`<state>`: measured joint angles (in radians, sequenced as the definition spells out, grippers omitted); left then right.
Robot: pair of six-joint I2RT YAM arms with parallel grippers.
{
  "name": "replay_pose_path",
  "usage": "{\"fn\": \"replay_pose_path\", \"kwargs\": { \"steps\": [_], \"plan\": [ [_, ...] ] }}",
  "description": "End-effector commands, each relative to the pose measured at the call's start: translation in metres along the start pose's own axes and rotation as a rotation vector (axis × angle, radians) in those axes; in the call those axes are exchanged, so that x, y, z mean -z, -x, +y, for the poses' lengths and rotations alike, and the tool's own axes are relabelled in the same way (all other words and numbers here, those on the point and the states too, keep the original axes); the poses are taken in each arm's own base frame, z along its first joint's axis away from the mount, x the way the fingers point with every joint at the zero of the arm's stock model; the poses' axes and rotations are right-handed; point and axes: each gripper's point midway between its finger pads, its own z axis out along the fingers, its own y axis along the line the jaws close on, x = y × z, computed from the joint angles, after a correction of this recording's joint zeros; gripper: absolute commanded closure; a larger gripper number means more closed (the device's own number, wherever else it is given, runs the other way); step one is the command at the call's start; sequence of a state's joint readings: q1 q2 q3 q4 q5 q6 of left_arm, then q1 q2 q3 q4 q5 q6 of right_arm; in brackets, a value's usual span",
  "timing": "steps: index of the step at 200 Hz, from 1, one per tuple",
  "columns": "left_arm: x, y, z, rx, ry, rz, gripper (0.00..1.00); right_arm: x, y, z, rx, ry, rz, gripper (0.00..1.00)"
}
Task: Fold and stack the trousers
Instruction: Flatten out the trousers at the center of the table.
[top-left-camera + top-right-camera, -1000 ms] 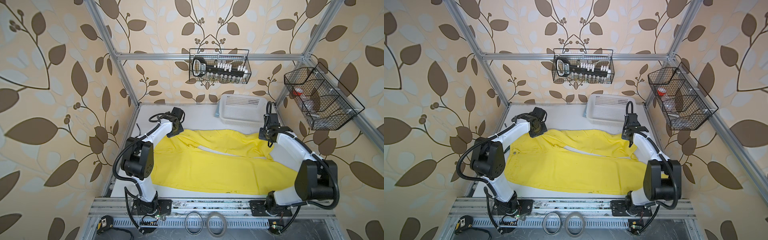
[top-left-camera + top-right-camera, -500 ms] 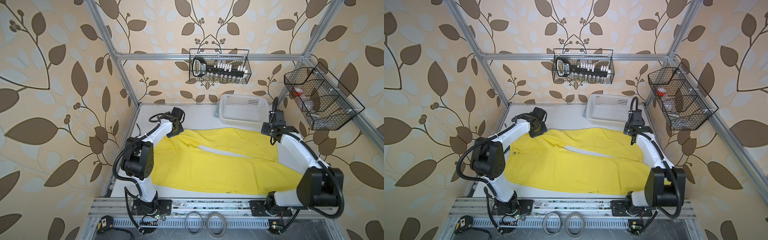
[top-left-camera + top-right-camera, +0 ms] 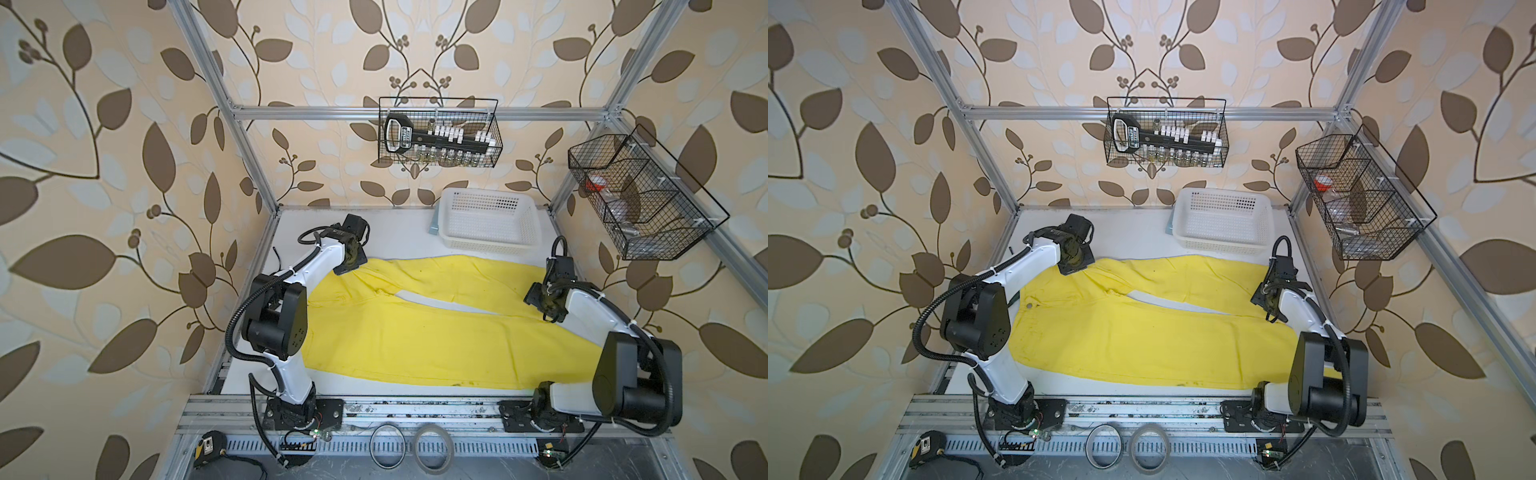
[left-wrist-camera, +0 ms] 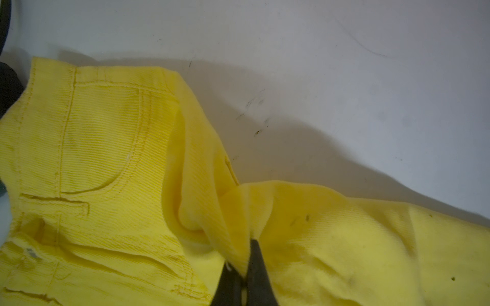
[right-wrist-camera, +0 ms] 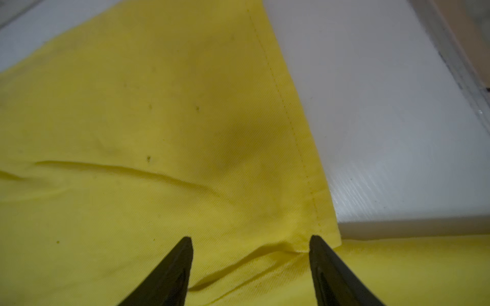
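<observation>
Left wrist view: left claw [image 4: 246,262] was clamped tight on a raised fold of the trousers [image 4: 106,159] near the waistband and pocket, with cloth bunched between the jaws. Right wrist view: right claw [image 5: 250,238] had its jaws wide apart and gripped nothing. Both its tips were low over a leg's hem corner, one right at the hem edge; contact unclear. Both top views: trousers lay spread flat on the desk [image 3: 399,232], just in front of the basket [image 3: 486,245], far leg edge nearly against the basket's front wall. Waist end lay well to the basket's left; leg ends reached past the basket's right end. A thin strip of bare desk showed between the two legs. Left claw sat at the far waist corner, left of the basket. Right claw was in front of the basket's right corner, apart from it.
</observation>
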<state>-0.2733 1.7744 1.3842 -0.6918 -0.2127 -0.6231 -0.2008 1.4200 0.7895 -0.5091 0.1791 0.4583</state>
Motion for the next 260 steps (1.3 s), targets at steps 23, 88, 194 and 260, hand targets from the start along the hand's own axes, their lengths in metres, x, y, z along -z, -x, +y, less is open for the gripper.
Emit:
{"fn": "replay_pose_path", "kwargs": {
  "steps": [23,88,194,260],
  "plan": [
    [0.020,0.012,0.002,0.009,-0.027,-0.046,1.00,-0.022,0.019,0.010,0.021,-0.001,-0.008,0.36],
    [0.020,0.013,0.003,0.002,-0.023,-0.045,1.00,-0.048,-0.007,0.015,0.027,0.017,0.076,0.67],
    [0.031,0.019,0.006,-0.006,-0.010,-0.070,1.00,0.057,0.035,0.020,-0.016,0.148,-0.115,1.00],
    [0.039,0.020,0.004,-0.014,-0.032,-0.076,1.00,0.162,0.014,0.001,-0.194,0.314,-0.252,1.00]
  ]
}}
